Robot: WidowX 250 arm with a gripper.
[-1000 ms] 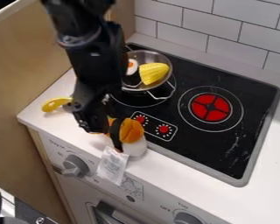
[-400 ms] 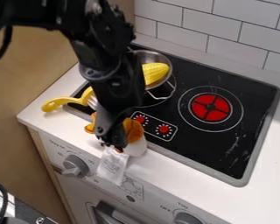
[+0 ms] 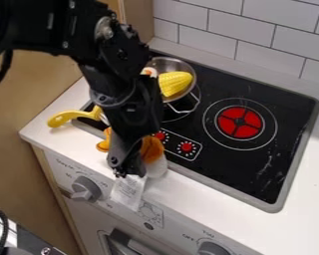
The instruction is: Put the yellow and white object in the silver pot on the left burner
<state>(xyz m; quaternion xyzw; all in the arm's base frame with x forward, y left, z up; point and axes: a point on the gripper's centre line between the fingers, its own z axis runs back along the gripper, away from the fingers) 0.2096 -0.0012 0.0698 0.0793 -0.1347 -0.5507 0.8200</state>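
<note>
The gripper hangs over the counter's front edge, pointing down, in front of a soft orange and white object with a white tag. It covers the middle of that object, so contact cannot be told. Orange shows on both sides of the gripper, white at its right. The silver pot stands on the left burner at the back. Inside it lie a yellow corn piece and, partly behind the arm, a small white and orange piece.
A yellow-handled utensil lies left of the arm, across the stove's left edge. The right burner is red, with two red knobs to the left of it. A wooden wall bounds the left, white tiles the back.
The gripper has come down toward the front edge and now covers the middle of the soft object, which stays in place. The upper arm has swung left, and more of the yellow-handled utensil shows.
</note>
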